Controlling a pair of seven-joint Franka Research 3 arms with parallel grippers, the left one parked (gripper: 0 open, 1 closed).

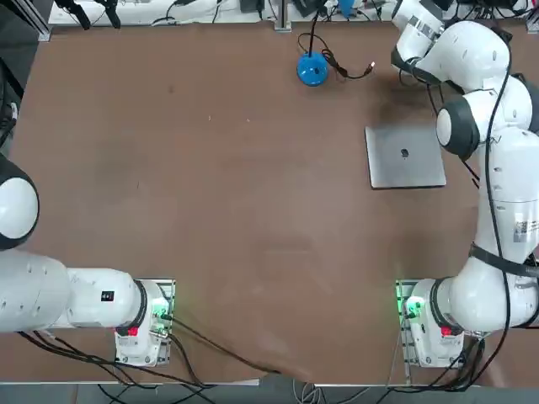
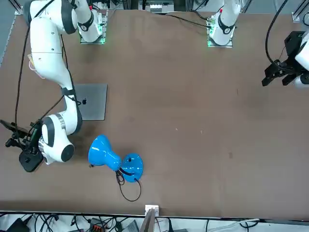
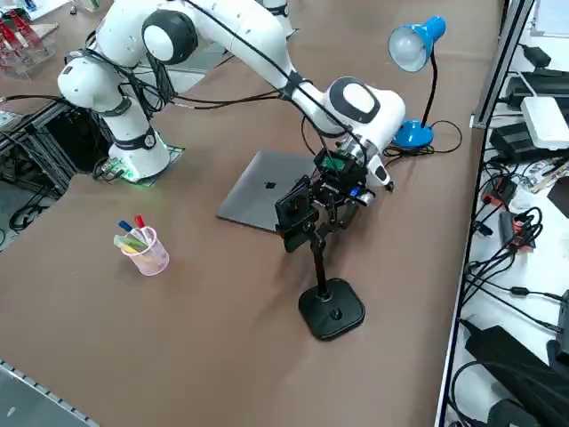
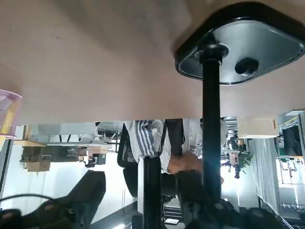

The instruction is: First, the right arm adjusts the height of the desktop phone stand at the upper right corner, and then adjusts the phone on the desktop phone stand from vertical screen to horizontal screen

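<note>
Stand [image 3: 331, 307] nr table's rt edge [image 3: 462, 294], hand [image 3: 336, 203] at phone [image 3: 293, 212].

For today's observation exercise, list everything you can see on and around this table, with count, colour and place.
phone stand: one, black, near the table's right edge
phone: one, black, clipped on the stand's top
laptop: one, grey, closed, beside the stand
desk lamp: one, blue, far edge
cup: one, pink, holding pens, near the right base
table: one, brown
right arm: one, white, reaching to the stand
claw: one, black, at the stand's head behind the phone
</note>
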